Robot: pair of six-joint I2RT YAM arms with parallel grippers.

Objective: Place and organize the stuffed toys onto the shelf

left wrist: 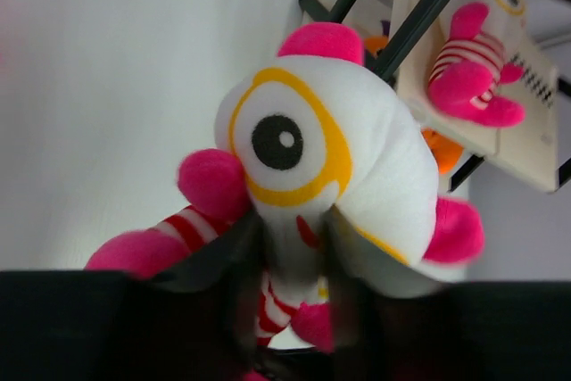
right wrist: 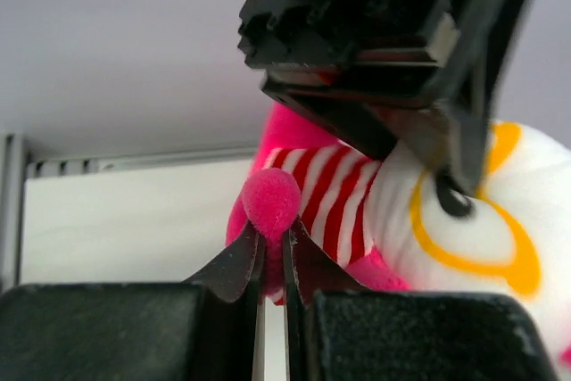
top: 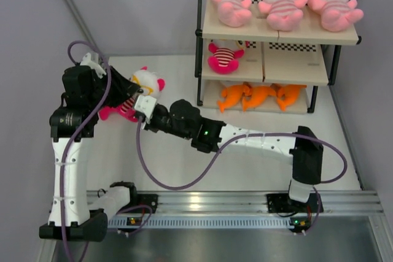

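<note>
One toy in hand: the hot-pink plush toy with a white, yellow-ringed two-eyed face [top: 146, 84] is being held above the white bench [top: 245, 170], left of the shelf, between the two grippers.
Left gripper: the fingers of the left gripper [left wrist: 290, 260] are being held at either side of the toy's neck, just under the face; how firmly the plush is being gripped by them, if at all, cannot be told.
Right gripper: the fingers of the right gripper [right wrist: 272, 243] are being squeezed together on one round pink paw [right wrist: 270, 202] and on nothing more.
Step judged: the toy is being passed from left to right.
Shelf: the three-tier rack of black posts and beige boards [top: 279, 36] is being filled by kind, with three pale pink striped plush toys [top: 282, 1] on top, three orange fish-like plush toys [top: 261, 95] at the bottom, and one hot-pink striped toy [top: 224, 56] at the left end of the middle board.
Target judged: the bare middle board beside that toy is being suggested.
Doing it well: a paw pinch is likely being trusted too far, so a grip deeper on the striped body is being advised before the left gripper is taken away.
Risk: the toy may be left swinging, or dropped onto the bench.
</note>
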